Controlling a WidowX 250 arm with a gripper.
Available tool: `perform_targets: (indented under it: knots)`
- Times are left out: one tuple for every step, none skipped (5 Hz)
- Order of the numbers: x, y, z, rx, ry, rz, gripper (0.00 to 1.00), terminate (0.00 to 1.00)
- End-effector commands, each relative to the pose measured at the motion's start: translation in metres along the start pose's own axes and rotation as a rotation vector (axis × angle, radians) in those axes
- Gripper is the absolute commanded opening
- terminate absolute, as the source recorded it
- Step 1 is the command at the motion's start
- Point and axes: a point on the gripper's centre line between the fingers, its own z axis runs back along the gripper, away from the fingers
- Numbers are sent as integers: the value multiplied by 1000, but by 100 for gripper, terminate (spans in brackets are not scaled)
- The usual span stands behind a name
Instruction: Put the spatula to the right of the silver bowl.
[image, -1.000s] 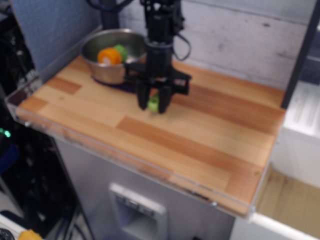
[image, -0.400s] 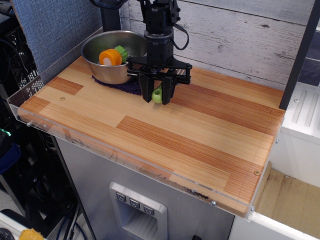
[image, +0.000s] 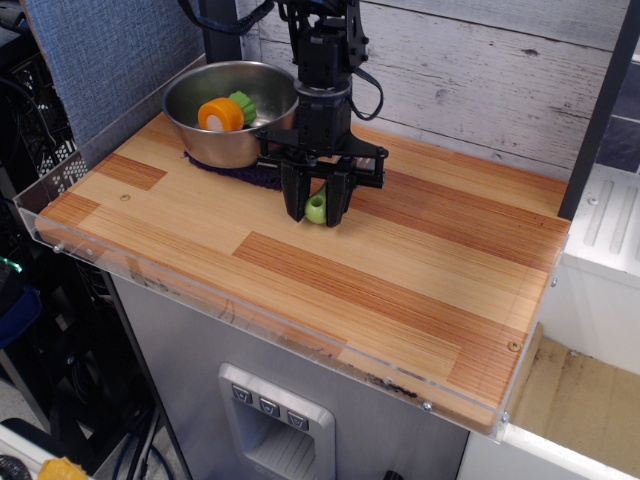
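Note:
The silver bowl (image: 235, 112) stands at the back left of the wooden table, on a dark purple cloth (image: 250, 173). An orange-and-green toy vegetable (image: 224, 110) lies inside it. My gripper (image: 316, 212) points straight down just right of the bowl, low over the table. Its fingers are shut on the lime-green handle of the spatula (image: 317, 207). The spatula's grey blade is partly hidden behind the gripper.
The wooden table (image: 400, 280) has a clear plastic lip along its front and left edges. A white plank wall (image: 480, 70) runs along the back. A dark post (image: 600, 110) stands at the back right corner. A blue-grey panel (image: 110, 50) stands at the back left.
The gripper, still holding the spatula, moved slightly right and down. The bowl and cloth have not moved.

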Motion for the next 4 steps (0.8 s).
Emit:
perform_targets:
  knots:
    - [-7, 3, 37, -7, -106, -59, 100, 0]
    - [-24, 10, 83, -11, -230, -79, 100, 0]
    - [-48, 27, 129, -13, -344, -96, 100, 0]
    - [-51, 40, 143, -43, -345, -131, 100, 0]
